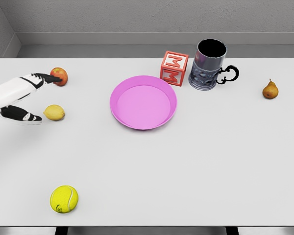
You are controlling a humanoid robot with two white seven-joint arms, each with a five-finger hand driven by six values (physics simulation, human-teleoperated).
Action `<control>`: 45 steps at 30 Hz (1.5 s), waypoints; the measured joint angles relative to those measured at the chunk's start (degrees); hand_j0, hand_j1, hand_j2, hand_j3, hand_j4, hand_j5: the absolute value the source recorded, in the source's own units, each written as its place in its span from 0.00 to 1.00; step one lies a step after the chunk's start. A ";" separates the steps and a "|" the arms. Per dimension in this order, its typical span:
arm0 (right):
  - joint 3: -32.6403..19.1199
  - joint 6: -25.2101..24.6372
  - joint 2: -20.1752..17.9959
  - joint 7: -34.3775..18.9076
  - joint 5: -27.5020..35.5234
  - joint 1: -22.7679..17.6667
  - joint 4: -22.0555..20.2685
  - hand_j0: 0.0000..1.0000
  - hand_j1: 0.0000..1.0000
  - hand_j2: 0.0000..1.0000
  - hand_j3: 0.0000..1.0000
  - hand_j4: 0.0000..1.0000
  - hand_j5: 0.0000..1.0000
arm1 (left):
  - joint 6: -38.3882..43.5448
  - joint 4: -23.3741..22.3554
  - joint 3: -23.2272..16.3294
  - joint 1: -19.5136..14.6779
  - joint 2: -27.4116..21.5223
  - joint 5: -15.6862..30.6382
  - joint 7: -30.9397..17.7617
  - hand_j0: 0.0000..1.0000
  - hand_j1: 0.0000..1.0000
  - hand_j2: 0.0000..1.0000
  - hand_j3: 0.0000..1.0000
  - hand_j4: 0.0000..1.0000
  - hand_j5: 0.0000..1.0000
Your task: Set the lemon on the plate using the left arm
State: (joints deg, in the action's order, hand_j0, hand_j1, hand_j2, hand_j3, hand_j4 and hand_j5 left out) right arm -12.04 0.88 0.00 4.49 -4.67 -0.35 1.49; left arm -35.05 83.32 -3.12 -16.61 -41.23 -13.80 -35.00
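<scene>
From my head camera the scene is bright and evenly lit, a flat diffuse render with no evident single source. The white tabletop point(196, 171) nears overexposure, without glare. Shadows are faint and soft, close under the plate point(143, 102) and the tennis ball point(64, 199). Focus is sharp throughout; tabletop edges show no bending.

One head view looks down from above the table's point(196, 166) near edge toward the far wall point(152, 17), taking in the whole tabletop from moderate distance.
</scene>
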 measured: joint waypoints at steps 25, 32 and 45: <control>0.00 0.00 0.00 0.00 -0.01 0.00 0.00 1.00 1.00 1.00 1.00 1.00 1.00 | 3.14 -8.68 -16.15 -10.02 -1.00 -11.50 -0.02 1.00 1.00 1.00 1.00 1.00 1.00; 0.00 0.00 0.00 0.00 0.00 0.00 0.00 1.00 1.00 1.00 1.00 1.00 1.00 | 4.28 -11.70 -15.97 -10.11 1.14 -13.86 -0.02 1.00 1.00 1.00 1.00 1.00 1.00; 0.00 0.00 0.00 0.00 -0.01 0.00 0.00 1.00 1.00 1.00 1.00 1.00 1.00 | 3.70 -13.58 -16.32 -11.25 2.21 -16.80 0.00 0.75 0.75 0.75 0.75 0.75 0.75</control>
State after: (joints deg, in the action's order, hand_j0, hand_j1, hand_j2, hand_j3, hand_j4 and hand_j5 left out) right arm -12.05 0.88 0.00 4.49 -4.68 -0.35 1.49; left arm -31.35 69.73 -19.44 -27.86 -39.02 -30.60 -35.00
